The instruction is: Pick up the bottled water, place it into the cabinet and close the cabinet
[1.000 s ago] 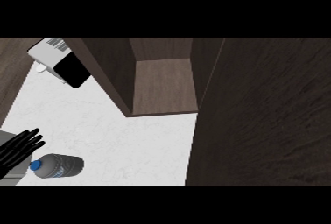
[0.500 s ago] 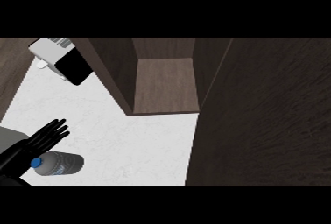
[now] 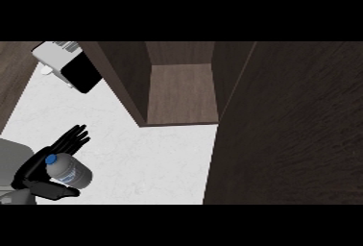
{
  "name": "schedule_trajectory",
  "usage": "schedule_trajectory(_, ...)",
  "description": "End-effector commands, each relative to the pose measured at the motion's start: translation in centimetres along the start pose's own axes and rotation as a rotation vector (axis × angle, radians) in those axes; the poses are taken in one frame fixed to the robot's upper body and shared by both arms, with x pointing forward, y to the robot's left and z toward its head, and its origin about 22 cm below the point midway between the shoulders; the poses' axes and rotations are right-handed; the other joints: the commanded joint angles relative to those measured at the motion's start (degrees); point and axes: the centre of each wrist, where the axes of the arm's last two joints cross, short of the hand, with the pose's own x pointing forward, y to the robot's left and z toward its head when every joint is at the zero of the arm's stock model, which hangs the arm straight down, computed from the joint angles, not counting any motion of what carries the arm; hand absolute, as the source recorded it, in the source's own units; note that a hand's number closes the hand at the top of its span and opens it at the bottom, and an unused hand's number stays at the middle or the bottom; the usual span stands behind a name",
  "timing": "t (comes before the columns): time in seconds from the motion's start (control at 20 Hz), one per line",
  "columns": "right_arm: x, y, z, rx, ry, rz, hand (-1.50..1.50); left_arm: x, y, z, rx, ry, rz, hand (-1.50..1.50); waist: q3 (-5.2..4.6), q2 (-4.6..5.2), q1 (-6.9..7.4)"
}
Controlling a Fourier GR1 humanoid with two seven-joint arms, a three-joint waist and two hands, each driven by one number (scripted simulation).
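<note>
The bottled water (image 3: 69, 171) stands on the white counter (image 3: 149, 158) at the lower left, a clear bottle with a blue cap (image 3: 51, 158) pointing up-left. My left hand (image 3: 44, 169) is against it from the left. Its straight fingers (image 3: 72, 138) reach past the cap and the thumb (image 3: 55, 190) lies under the bottle's lower side. The cabinet (image 3: 181, 93) stands open at the top centre, with a bare brown shelf inside. Its dark door (image 3: 291, 129) is swung out and fills the right side. My right hand does not show.
A white appliance (image 3: 55, 52) with a black slab (image 3: 82, 75) leaning beside it sits at the top left of the counter. A dark wooden strip (image 3: 13, 81) borders the counter on the left. White counter lies between the bottle and the cabinet.
My left hand has moved right and up from the picture's edge until it lies alongside the bottle, thumb beneath it. The bottle sits slightly more upright in the picture.
</note>
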Motion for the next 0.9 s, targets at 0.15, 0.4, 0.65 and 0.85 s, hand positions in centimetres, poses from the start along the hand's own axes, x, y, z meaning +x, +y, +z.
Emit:
schedule_trajectory(0.15,1.3,0.3,0.6,0.0,-0.029,0.042,-1.5,-2.4,-0.4,-1.7,-0.106,-0.127,0.113,1.5,0.04,0.04,0.19)
schedule_trajectory(0.4,1.7,-0.9,0.9,-0.016,-0.018,0.038,-1.5,-3.3,-2.5,-3.2,-0.191,-0.163,0.117,1.5,0.14,0.02,0.33)
schedule_trajectory(0.65,1.0,-0.1,1.0,-0.016,-0.019,0.055,-1.5,-1.7,-3.3,-3.5,-0.27,-0.28,-0.087,1.5,0.15,-0.5,0.74)
schedule_trajectory(0.85,1.7,-0.3,0.8,-0.026,-0.025,0.05,-1.5,-5.2,-8.2,-7.1,0.157,-0.305,-0.204,1.5,0.22,-0.21,1.2)
